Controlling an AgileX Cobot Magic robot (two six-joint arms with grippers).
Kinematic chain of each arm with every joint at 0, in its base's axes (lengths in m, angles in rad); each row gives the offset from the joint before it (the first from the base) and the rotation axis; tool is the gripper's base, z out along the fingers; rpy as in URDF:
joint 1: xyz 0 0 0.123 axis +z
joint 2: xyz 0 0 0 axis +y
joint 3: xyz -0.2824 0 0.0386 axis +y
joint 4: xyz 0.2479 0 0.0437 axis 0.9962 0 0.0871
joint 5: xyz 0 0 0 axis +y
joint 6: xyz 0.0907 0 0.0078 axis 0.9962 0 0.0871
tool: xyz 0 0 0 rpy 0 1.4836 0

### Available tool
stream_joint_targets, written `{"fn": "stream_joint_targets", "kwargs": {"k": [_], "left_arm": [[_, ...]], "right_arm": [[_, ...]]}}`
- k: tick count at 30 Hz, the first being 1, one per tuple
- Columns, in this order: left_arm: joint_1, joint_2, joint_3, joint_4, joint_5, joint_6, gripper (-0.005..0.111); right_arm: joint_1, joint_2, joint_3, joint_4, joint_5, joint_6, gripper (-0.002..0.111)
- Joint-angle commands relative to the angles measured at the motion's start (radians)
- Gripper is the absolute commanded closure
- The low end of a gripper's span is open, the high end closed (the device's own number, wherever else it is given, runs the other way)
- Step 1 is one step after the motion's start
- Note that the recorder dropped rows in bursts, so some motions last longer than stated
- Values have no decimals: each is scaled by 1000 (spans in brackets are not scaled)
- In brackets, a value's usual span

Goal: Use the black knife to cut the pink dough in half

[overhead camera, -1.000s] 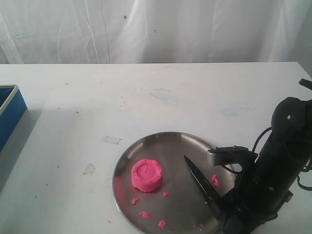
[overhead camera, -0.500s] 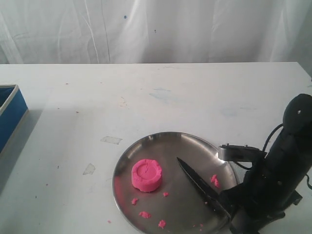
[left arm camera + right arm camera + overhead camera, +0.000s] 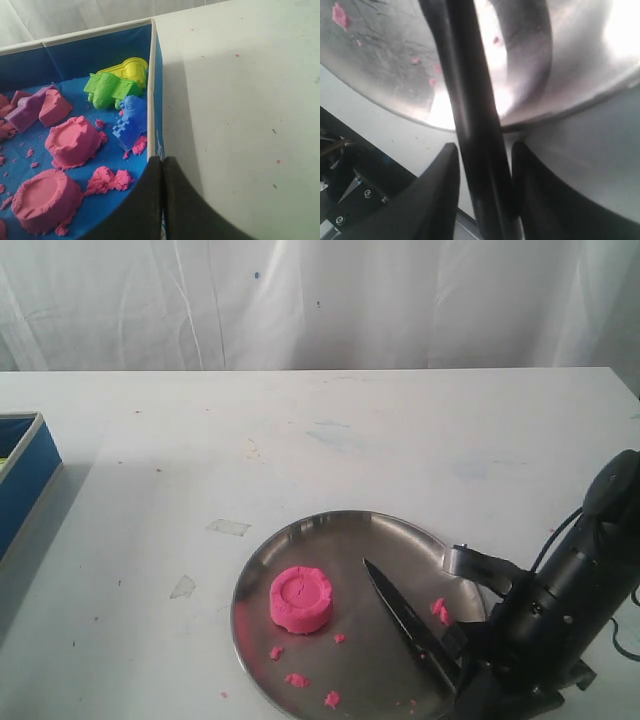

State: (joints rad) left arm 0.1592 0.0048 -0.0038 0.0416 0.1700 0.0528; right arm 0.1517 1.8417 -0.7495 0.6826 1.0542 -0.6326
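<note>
The pink dough (image 3: 300, 599) is a whole round puck on the left part of the steel plate (image 3: 330, 530). The black knife (image 3: 405, 615) lies slanted over the plate's right part, its tip pointing up and left, a short way right of the dough. My right gripper (image 3: 465, 665) is at the plate's lower right rim, part open around the knife's handle. In the right wrist view the knife (image 3: 470, 100) runs between the two fingers of the right gripper (image 3: 485, 145). My left gripper (image 3: 162, 159) is shut and empty, over the wall of a blue box (image 3: 100, 50).
Pink crumbs (image 3: 440, 610) lie scattered on the plate. The blue box (image 3: 25, 475) stands at the table's left edge. It holds pink lumps (image 3: 72, 140) and green (image 3: 107, 90), yellow (image 3: 130, 67) and blue (image 3: 131, 117) moulds.
The right gripper has turned nearly in place. The knife's tip has slid a little left toward the dough. The dough has not moved.
</note>
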Motion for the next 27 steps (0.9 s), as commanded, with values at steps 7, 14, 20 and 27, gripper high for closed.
{"fn": "stream_joint_targets", "kwargs": {"k": [7, 14, 20, 27], "left_arm": [[-2, -5, 4, -11, -5, -1, 107], [-2, -5, 4, -11, -5, -1, 107], [-2, -5, 4, -11, -5, -1, 107], [-2, -5, 4, -11, -5, -1, 107]], "right_arm": [[-4, -43, 1, 2, 6, -43, 108], [-2, -268, 1, 112, 23, -106, 108], [44, -465, 1, 150, 2, -150, 108], [148, -736, 3, 76, -59, -152, 108]]}}
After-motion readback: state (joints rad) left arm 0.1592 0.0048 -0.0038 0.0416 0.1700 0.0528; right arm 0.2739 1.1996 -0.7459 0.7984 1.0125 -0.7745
